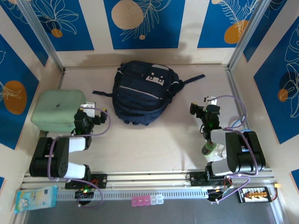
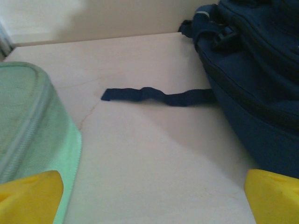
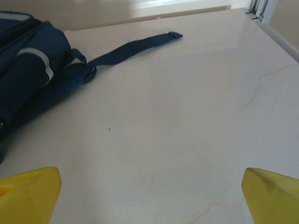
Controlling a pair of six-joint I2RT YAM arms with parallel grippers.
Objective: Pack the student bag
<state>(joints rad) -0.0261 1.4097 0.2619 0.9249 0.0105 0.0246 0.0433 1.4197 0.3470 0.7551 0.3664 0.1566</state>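
The navy backpack [image 1: 142, 93] lies centre-back on the table [image 1: 154, 144], mint-green case [image 1: 58, 109] left of it. Both empty, jaws wide apart: left gripper [image 2: 149, 196], right gripper [image 3: 149, 196]. Probably best: 1 arm pins bag, other works zip open.

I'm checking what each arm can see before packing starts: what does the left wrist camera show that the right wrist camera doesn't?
Left wrist view: a mint-green rounded fabric case at the left, and a dark strap lying flat near it. Right wrist view: a longer navy strap reaching toward the back wall, and a crack in the pale table at the right. Both: the large dark navy fabric backpack, at right for the left camera and at left for the right one, lying on that table.
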